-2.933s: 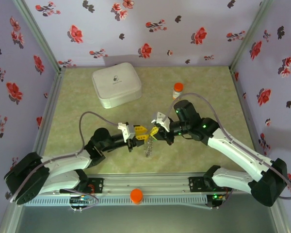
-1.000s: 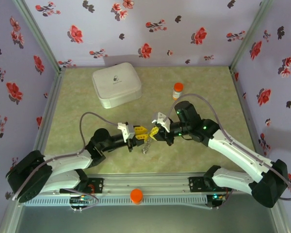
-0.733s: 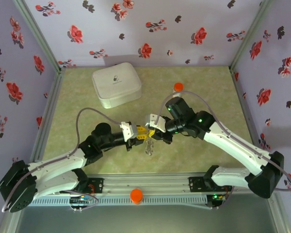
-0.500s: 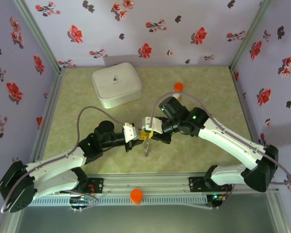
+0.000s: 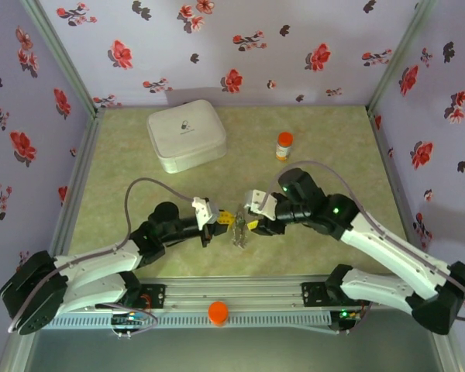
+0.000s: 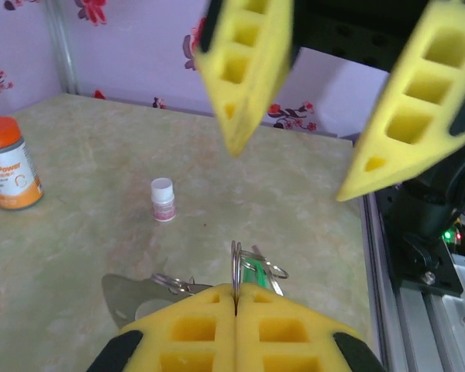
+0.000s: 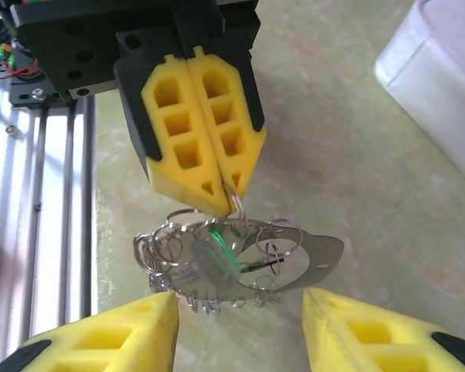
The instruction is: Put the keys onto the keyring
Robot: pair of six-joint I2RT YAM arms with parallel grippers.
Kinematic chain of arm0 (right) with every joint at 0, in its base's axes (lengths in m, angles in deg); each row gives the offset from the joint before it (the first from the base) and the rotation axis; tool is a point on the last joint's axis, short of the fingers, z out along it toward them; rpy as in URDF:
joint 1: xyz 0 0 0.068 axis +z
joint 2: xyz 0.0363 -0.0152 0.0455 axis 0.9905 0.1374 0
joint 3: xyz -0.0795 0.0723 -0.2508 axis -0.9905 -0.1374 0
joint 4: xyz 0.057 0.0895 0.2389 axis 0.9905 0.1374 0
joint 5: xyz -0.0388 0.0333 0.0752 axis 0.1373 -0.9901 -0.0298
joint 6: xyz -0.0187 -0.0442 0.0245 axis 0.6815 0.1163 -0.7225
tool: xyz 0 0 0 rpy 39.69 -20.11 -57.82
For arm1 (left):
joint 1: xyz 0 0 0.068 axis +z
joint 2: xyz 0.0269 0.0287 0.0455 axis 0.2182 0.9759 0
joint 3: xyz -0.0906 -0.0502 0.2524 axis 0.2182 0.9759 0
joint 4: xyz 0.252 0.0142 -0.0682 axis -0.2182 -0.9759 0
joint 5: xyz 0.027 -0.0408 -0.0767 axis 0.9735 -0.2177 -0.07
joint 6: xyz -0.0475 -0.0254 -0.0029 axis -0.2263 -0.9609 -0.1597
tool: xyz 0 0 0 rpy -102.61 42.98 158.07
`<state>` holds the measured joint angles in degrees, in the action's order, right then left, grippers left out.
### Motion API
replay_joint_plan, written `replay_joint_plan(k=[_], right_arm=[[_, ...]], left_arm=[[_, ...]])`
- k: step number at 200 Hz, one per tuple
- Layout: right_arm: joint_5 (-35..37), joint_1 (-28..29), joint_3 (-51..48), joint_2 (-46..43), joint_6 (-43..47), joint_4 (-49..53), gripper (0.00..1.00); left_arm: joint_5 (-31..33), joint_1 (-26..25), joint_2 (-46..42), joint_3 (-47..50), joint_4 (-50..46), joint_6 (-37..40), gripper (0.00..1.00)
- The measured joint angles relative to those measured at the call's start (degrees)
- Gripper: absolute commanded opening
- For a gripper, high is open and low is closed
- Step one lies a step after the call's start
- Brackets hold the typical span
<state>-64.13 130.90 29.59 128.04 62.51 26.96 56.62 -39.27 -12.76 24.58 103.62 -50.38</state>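
Pinching the keyring [image 7: 167,248] shut, your left fingers [image 7: 178,147] dangle it, green key [image 7: 219,246] included, over the table; right fingers [image 7: 101,341] gape open, facing it head-on, bunch just ahead of their gap.

Bright, even light from above, just faint shadows on the table [image 5: 124,159]. Wrist cams go blurry on the close yellow fingers [image 7: 85,341].

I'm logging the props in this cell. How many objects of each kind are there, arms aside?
White square case: 1
Orange-capped pill bottle: 1
Tiny white vial: 1
Bunch of metal rings with green-headed key: 1
Total: 4
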Motion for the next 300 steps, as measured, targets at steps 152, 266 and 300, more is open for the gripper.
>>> replay_joint_plan(k=[152, 266, 300], right_arm=[[9.7, 5.6, -6.3, 1.3, -1.9, -13.2, 0.14], [4.9, 5.3, -2.5, 6.1, -0.7, -5.7, 0.05], [2.1, 2.8, -2.5, 4.4, -0.6, -4.4, 0.33]], left_arm=[[2.5, 0.0, 3.2, 1.4, 12.4, -9.1, 0.00], [-2.5, 0.0, 5.9, 2.8, 18.1, -2.0, 0.00], [-3.8, 0.0, 6.8, 2.8, 19.6, 0.3, 0.00]])
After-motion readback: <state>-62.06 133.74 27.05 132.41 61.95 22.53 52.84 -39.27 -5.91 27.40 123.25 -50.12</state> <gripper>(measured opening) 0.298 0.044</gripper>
